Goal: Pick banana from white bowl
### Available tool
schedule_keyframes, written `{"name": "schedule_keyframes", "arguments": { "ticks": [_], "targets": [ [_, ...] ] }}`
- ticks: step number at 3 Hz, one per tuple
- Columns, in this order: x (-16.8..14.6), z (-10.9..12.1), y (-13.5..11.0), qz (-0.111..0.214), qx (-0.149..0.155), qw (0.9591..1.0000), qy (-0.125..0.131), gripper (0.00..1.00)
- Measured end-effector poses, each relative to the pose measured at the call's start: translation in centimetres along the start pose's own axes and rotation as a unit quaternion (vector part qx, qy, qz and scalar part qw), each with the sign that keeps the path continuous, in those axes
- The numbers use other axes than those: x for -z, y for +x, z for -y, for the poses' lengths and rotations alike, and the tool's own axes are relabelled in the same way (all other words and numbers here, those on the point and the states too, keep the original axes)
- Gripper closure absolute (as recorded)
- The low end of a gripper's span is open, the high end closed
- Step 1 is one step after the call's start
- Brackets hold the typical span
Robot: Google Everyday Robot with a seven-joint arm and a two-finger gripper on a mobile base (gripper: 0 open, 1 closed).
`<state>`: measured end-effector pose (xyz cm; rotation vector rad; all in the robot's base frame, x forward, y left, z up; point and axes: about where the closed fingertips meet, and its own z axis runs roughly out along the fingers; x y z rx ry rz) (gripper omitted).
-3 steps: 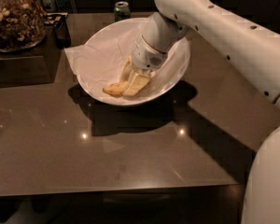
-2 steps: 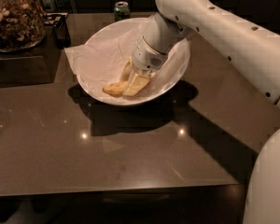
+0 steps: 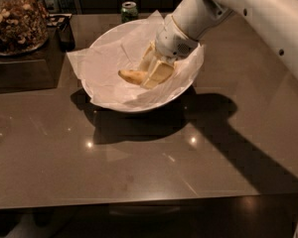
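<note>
The white bowl [image 3: 109, 99], lined with crinkled white paper, stands at the back middle of the dark table. The yellow banana [image 3: 130, 76] is inside it, right of the bowl's centre, with its left end sticking out from between the fingers. My gripper [image 3: 151, 72] reaches down into the bowl from the upper right on a white arm. Its pale fingers [image 3: 160, 72] are closed on either side of the banana's right part, which they hide. The banana seems to be held slightly above the paper.
A glass jar of nuts [image 3: 14, 20] stands on a dark raised block at the back left. A green can [image 3: 129, 10] is behind the bowl. A small dark object [image 3: 64, 31] lies next to the jar. The table's front edge [image 3: 139, 202] runs along the bottom.
The gripper and the banana have moved slightly up and to the right inside the bowl. The banana now sits higher than before. The bowl has stayed in place.
</note>
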<state>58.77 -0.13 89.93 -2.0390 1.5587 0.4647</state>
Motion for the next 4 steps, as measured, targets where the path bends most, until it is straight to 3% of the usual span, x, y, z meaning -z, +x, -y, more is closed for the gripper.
{"name": "schedule_keyframes", "arguments": {
  "ticks": [1, 2, 3, 4],
  "targets": [
    [5.2, -0.5, -2.6, 0.065, 0.029, 0.9965, 0.044, 1.0],
    [10.5, -2.6, -4.6, 0.117, 0.049, 0.9881, 0.087, 1.0],
    [14.3, -5.8, -5.5, 0.164, 0.049, 0.9782, 0.118, 1.0],
    [15.4, -6.3, -5.1, 0.171, 0.041, 0.9762, 0.126, 1.0]
  ]
}}
